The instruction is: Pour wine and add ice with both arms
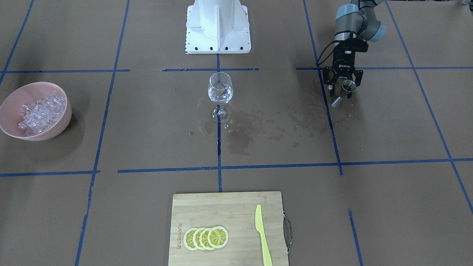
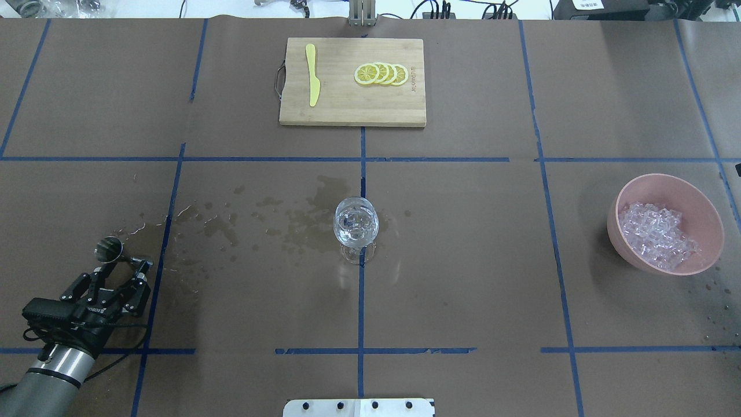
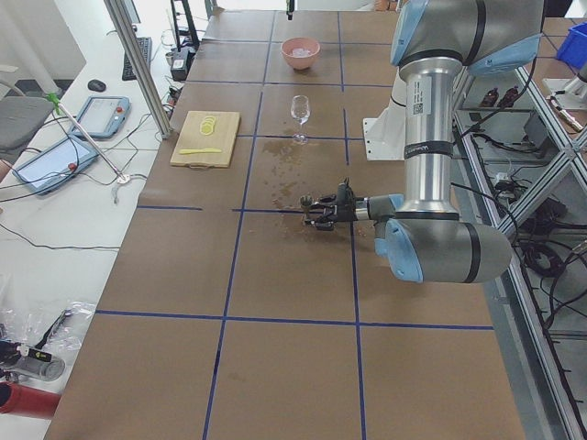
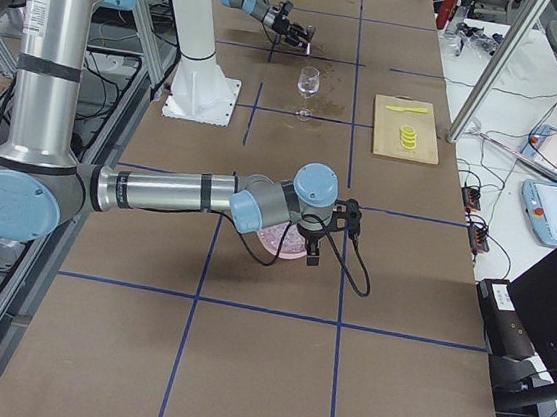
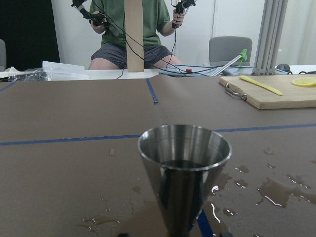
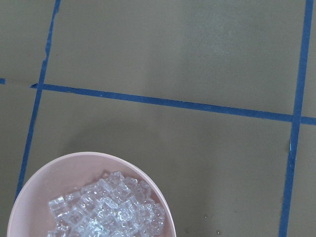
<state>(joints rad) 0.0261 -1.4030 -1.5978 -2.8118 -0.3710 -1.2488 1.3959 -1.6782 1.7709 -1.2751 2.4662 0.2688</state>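
A clear wine glass stands upright at the table's middle with clear contents in its bowl. A steel jigger stands on the wet paper. My left gripper is low around it, its fingers spread wide and apart from the metal, so it is open. The ice fills a pink bowl. My right gripper hangs over that bowl; only the right side view shows much of it, so I cannot tell its state.
A wooden cutting board carries lemon slices and a yellow knife. Wet splashes spread between glass and jigger. A white pedestal stands behind the glass. A seated operator is beyond the table.
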